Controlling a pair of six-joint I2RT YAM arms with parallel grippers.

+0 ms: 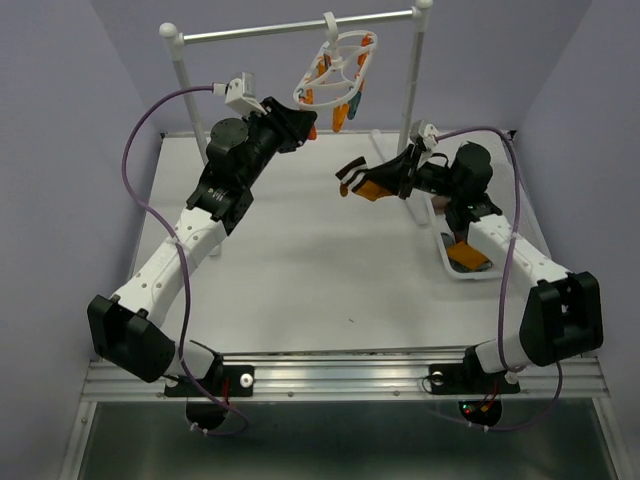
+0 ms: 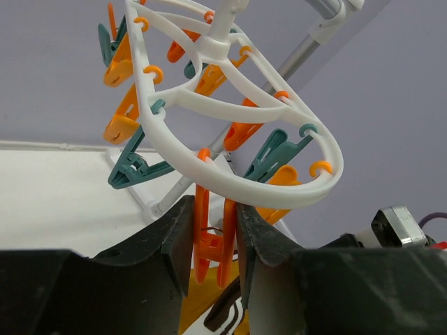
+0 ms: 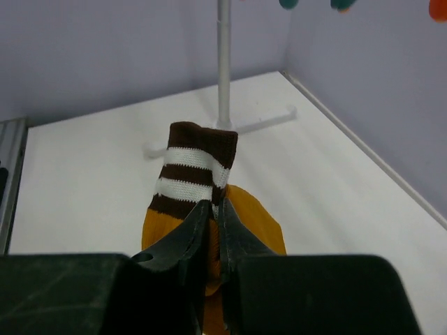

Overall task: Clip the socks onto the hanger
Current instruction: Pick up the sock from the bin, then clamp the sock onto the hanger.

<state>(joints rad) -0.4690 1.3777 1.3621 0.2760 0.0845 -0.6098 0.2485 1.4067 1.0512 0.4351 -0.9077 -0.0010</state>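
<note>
The hanger hangs from the silver rail at the bench's 12 o'clock edge. The left gripper sits just at the hanger's 7 o'clock side. In the left wrist view its fingers are clamped on an orange clip that dangles from the white ring at the hanger's 6 o'clock. The fingers are held a clip's width apart, one pad on each flank. Below the clip, at 6 o'clock, a strip of mustard fabric and striped cuff shows between the fingers.

The mustard sock is held above the bench at about 5 o'clock from the hanger, apart from it. Its dark and white cuff points toward 9 o'clock. The right gripper grips it from the 3 o'clock side. In the right wrist view the fingers are nearly together, pinching the sock just under the cuff, which stands up toward 12 o'clock.

Another mustard sock lies in the white basket at the bench's 3 o'clock edge.
</note>
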